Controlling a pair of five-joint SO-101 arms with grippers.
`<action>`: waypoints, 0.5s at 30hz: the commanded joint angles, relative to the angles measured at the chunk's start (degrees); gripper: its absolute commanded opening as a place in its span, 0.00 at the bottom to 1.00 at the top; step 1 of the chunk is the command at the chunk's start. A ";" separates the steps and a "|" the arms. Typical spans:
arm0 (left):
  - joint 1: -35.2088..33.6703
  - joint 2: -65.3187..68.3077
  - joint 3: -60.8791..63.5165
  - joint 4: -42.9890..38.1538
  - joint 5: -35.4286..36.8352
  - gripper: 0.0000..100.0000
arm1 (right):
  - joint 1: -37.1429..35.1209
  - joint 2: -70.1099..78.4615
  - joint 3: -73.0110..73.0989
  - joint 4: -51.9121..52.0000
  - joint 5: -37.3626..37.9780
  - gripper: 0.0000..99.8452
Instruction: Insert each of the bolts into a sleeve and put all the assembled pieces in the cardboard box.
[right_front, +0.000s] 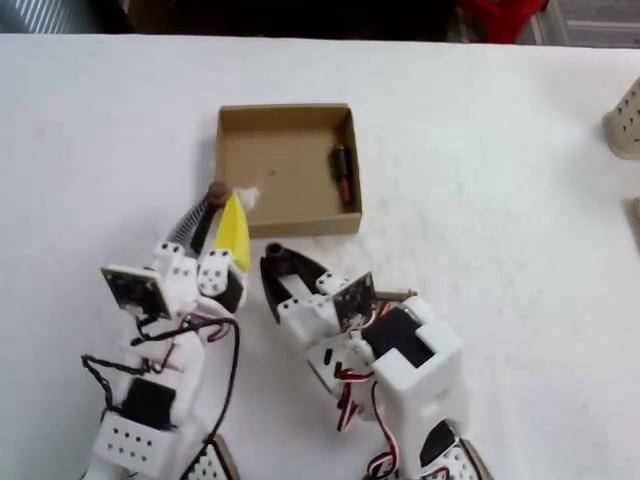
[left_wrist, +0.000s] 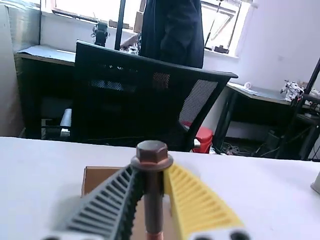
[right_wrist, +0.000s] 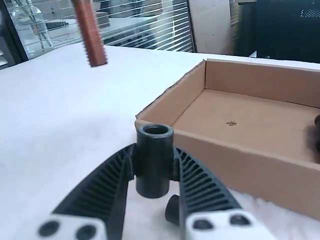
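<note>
My left gripper (right_front: 222, 200), with one grey and one yellow finger, is shut on a copper-coloured bolt (right_front: 214, 189) at the near left corner of the cardboard box (right_front: 285, 115). The left wrist view shows the bolt (left_wrist: 152, 155) held head up between the fingers. My right gripper (right_front: 273, 255) is shut on a black sleeve (right_wrist: 154, 160), held upright just in front of the box's near wall (right_wrist: 235, 150). The bolt's threaded end (right_wrist: 91, 35) hangs above and to one side of the sleeve's open top. An assembled dark piece (right_front: 342, 172) lies inside the box along its right wall.
A beige perforated object (right_front: 625, 120) stands at the table's far right edge. White tabletop stretches open to the left and right of the box. A black mesh chair (left_wrist: 150, 100) stands beyond the table's far edge.
</note>
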 joint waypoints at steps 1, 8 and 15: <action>2.95 -6.46 -0.53 7.91 0.97 0.02 | -1.19 0.04 -1.05 0.04 -0.62 0.02; 5.05 -8.04 -0.62 11.60 0.97 0.02 | -1.19 0.04 -1.05 0.04 -0.62 0.02; 6.29 -8.04 -0.62 15.03 0.97 0.02 | -2.24 0.04 -0.70 0.04 -0.62 0.02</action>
